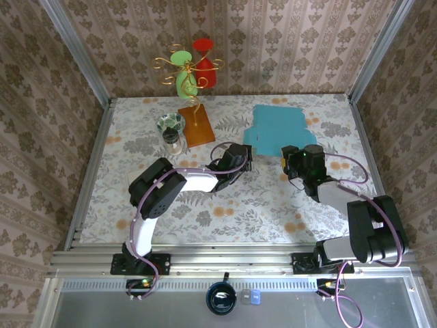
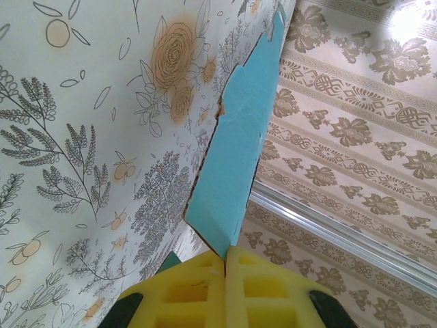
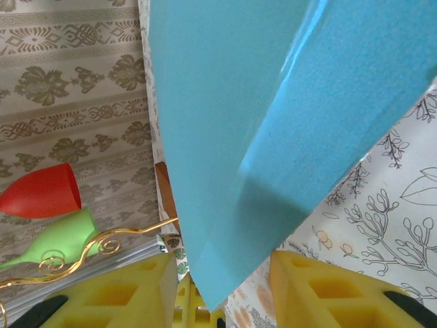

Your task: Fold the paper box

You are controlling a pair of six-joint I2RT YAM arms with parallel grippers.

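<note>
Patterned wallpaper rings the flowered desk (image 1: 136, 198), where the teal paper box (image 1: 280, 126) lies mostly flat toward 1 o'clock. At its 7 o'clock corner the left hand (image 1: 244, 158) has its yellow pads (image 2: 191, 290) pressed together on a lifted teal edge. The right hand (image 1: 290, 158) sits at the box's 5 o'clock edge, its pads (image 3: 116, 294) apart with a raised flap between them, apparently untouched. A wire stand (image 1: 190, 68) holds red and green cups at 11 o'clock.
</note>
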